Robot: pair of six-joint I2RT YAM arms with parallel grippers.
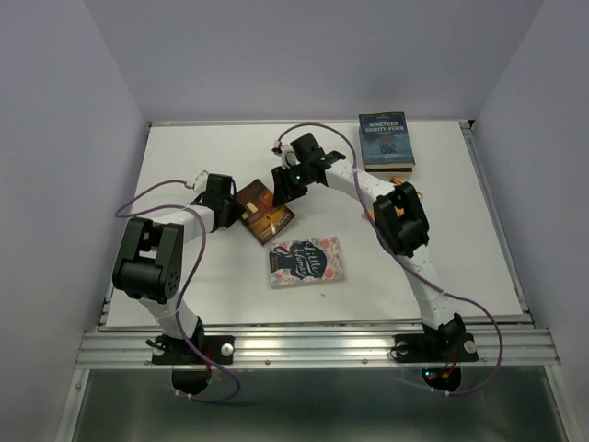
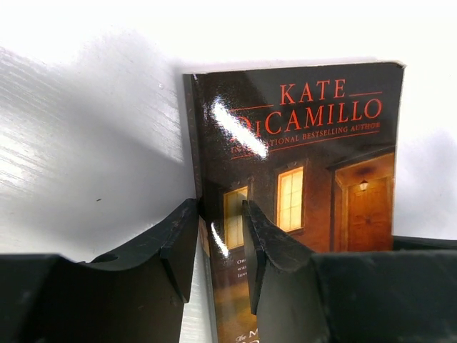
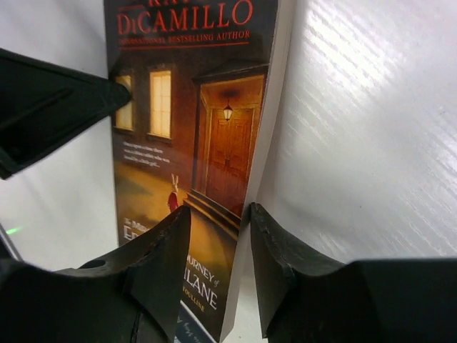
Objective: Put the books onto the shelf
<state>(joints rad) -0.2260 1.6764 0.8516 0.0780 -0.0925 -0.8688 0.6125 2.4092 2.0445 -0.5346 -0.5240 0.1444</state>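
A brown sunset-coloured book (image 1: 265, 214) with a lit house on its cover lies between my two grippers, left of the table's centre. My left gripper (image 1: 235, 210) is shut on its spine edge (image 2: 202, 179), with one finger behind the spine and one on the cover. My right gripper (image 1: 283, 189) straddles the opposite page edge (image 3: 260, 164). Its jaws stand apart, one finger (image 3: 275, 243) against the pages and the other off the cover. A navy book with pink flowers (image 1: 306, 261) lies flat nearer me. A dark blue book (image 1: 385, 140) lies at the back right. The shelf is out of view.
Nearer me than the dark blue book lies something orange (image 1: 398, 169) that peeks out beneath my right arm. The white table (image 1: 460, 249) is bounded by a metal rail (image 1: 313, 345) along the near edge and by grey walls on the other sides.
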